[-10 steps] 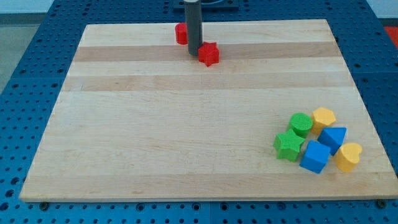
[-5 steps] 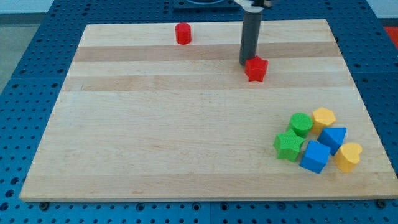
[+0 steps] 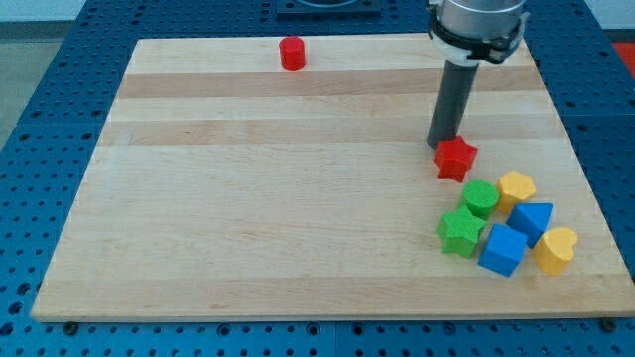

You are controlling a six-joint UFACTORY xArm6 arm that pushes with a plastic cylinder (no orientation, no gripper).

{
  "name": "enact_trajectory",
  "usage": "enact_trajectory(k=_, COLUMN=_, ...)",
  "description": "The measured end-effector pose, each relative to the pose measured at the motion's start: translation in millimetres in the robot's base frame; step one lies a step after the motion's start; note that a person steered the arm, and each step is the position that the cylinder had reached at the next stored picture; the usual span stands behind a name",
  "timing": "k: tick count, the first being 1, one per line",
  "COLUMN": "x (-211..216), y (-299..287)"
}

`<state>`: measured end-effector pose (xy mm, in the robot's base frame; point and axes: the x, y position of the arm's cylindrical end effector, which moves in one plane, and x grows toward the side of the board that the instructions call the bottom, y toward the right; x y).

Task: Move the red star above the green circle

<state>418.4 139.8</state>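
The red star lies on the wooden board at the view's right, just above and slightly left of the green circle. My tip touches the red star's upper left side. The dark rod rises from there to the arm at the view's top right.
A cluster sits at the lower right: a green star, a blue cube, a blue triangle, a yellow hexagon and a yellow heart. A red cylinder stands near the top edge.
My tip has pushed the red star from the top middle down and to the right, close above the green circle. The other blocks have not moved.
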Motion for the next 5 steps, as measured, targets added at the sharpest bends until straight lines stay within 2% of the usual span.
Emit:
enact_trajectory(k=4, x=22.1, y=6.7)
enact_trajectory(k=5, x=-8.9, y=3.3)
